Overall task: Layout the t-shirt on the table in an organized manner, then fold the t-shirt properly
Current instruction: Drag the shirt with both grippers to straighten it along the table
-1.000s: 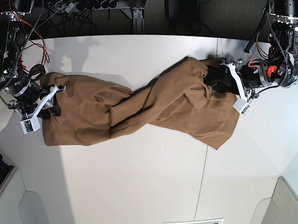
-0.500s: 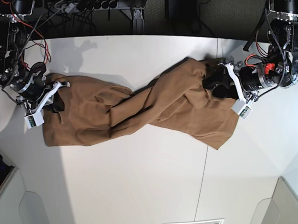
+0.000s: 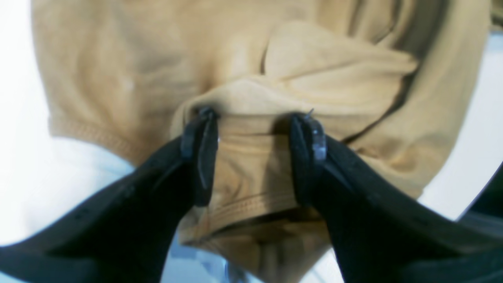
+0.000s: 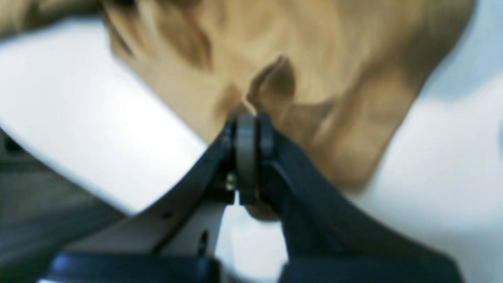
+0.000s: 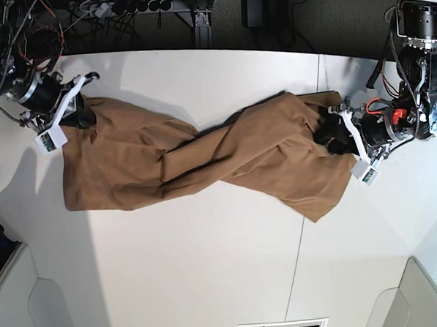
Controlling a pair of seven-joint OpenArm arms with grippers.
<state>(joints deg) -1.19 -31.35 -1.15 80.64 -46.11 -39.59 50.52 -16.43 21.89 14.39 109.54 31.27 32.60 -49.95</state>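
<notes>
The t-shirt (image 5: 203,153), twisted mid-body, is pinched by the right claw (image 4: 246,129) and straddled wide by the left claw (image 3: 253,122); the twist could be tightened by uneven pulling.

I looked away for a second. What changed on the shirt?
The right gripper closed on the t-shirt corner and pulled it toward the table's far edge. The left gripper shifted slightly, jaws still wide around a bunched fold. The middle stays twisted.

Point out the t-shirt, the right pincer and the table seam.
t-shirt (image 5: 225,152): base view, twisted middle of the cloth.
right pincer (image 4: 246,129): right wrist view, tips shut on a cloth fold.
table seam (image 5: 297,269): base view, dark line below the shirt.
</notes>
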